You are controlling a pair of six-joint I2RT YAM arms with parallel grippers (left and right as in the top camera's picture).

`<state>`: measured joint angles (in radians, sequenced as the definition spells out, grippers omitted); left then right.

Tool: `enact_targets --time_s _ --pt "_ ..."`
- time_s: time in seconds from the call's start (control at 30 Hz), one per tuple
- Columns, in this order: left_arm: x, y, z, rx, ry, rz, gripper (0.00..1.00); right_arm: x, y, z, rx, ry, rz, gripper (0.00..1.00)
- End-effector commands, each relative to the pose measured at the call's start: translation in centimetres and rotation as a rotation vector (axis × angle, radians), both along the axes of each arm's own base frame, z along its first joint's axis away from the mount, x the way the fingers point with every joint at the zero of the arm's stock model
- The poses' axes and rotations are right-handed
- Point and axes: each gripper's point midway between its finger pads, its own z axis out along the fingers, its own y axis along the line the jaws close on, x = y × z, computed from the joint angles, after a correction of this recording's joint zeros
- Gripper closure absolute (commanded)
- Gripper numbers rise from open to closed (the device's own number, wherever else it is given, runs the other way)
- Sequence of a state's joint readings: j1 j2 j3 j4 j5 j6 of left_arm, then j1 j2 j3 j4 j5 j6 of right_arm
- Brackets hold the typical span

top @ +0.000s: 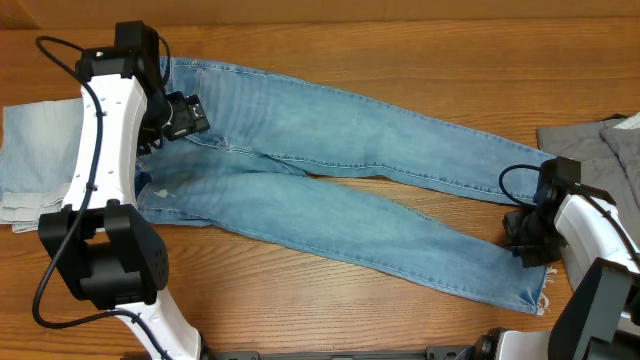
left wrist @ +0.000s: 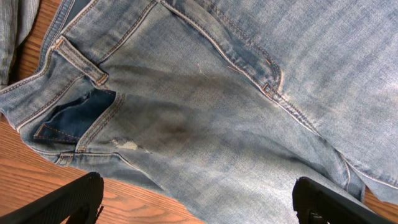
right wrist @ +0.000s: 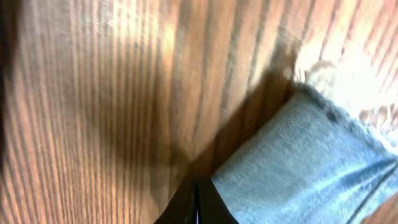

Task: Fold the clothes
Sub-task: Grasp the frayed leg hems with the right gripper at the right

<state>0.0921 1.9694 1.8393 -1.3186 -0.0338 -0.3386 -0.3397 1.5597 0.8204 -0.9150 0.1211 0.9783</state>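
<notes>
The long light-blue jeans (top: 330, 170) lie flat across the wooden table, waist at the left and both legs running right. My left gripper (top: 188, 116) hovers open over the seat and pocket area (left wrist: 186, 118). Its two fingers (left wrist: 199, 208) are wide apart and hold nothing. My right gripper (top: 522, 238) is low at the right end, by the lower leg's frayed hem (right wrist: 311, 155). Its fingers (right wrist: 196, 196) are pressed together, with the denim edge pinched between them.
A folded pile of paler denim (top: 35, 160) lies at the left edge, beside the jeans' waist; it also shows in the left wrist view (left wrist: 12, 25). Grey trousers (top: 600, 150) lie at the right edge, behind my right arm. Bare wood runs along the front.
</notes>
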Motion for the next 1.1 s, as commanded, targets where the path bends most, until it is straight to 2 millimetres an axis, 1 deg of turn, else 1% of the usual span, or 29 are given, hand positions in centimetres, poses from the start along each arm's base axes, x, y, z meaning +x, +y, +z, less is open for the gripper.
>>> enact_targets --time_s 0.0,0.03,0.07,0.13,0.2,0.27,0.3,0.37,0.43,0.47,0.53,0.6,0.63,0.7,0.73,0.87,0.93,0.97,1.07 --pt "-0.1 -0.2 0.6 -0.008 -0.016 0.012 0.0 0.2 -1.3 1.1 -0.063 0.02 0.088 0.96" --pt "-0.1 -0.2 0.6 -0.008 -0.016 0.012 0.0 0.1 -1.9 2.0 -0.094 0.044 0.102 0.96" --pt "-0.1 -0.2 0.6 -0.008 -0.016 0.012 0.0 -0.1 -1.8 2.6 -0.086 0.062 0.103 0.96" --pt "-0.1 -0.2 0.6 -0.008 -0.016 0.012 0.0 -0.3 -1.4 2.6 -0.059 0.067 0.105 0.96" --pt "-0.1 -0.2 0.6 -0.008 -0.016 0.012 0.0 -0.2 -0.4 2.4 -0.009 0.07 0.211 0.96" --pt "-0.1 -0.2 0.6 -0.008 -0.016 0.012 0.0 -1.2 0.3 2.3 0.014 0.103 0.199 0.96" --pt "-0.1 -0.2 0.6 -0.008 -0.016 0.012 0.0 -2.2 0.7 2.0 0.027 0.13 0.14 0.96" --pt "-0.1 -0.2 0.6 -0.008 -0.016 0.012 0.0 -3.2 1.4 1.2 0.049 0.15 0.074 0.96" --pt "-0.1 -0.2 0.6 -0.008 -0.016 0.012 0.0 -3.9 1.7 0.3 0.048 0.155 0.025 0.96" --pt "-0.1 -0.2 0.6 -0.008 -0.016 0.012 0.0 -4.0 1.9 -0.7 0.053 0.138 0.024 0.96" --pt "-0.1 -0.2 0.6 -0.008 -0.016 0.012 0.0 -3.8 2.4 -2.4 0.066 0.083 -0.007 0.96" --pt "-0.1 -0.2 0.6 -0.008 -0.016 0.012 0.0 -3.2 1.9 -3.0 0.037 0.048 -0.003 0.96" --pt "-0.1 -0.2 0.6 -0.008 -0.016 0.012 0.0 -2.5 1.6 -3.0 0.026 0.022 0.023 0.96" --pt "-0.1 -0.2 0.6 -0.008 -0.016 0.012 0.0 -1.2 0.6 -3.0 -0.02 -0.022 0.073 0.96" --pt "-0.1 -0.2 0.6 -0.008 -0.016 0.012 0.0 0.0 0.1 -2.9 -0.045 -0.065 0.111 0.96" --pt "-0.1 -0.2 0.6 -0.008 -0.016 0.012 0.0 1.9 -0.6 -2.8 -0.078 -0.14 0.138 0.96" --pt "-0.1 -0.2 0.6 -0.008 -0.016 0.012 0.0 2.0 -1.6 -2.6 -0.123 -0.137 0.128 0.96" --pt "-0.1 -0.2 0.6 -0.008 -0.016 0.012 0.0 2.1 -2.5 -2.4 -0.158 -0.135 0.143 0.96" --pt "-0.1 -0.2 0.6 -0.008 -0.016 0.012 0.0 2.9 -4.0 -1.2 -0.178 -0.141 0.204 0.96"
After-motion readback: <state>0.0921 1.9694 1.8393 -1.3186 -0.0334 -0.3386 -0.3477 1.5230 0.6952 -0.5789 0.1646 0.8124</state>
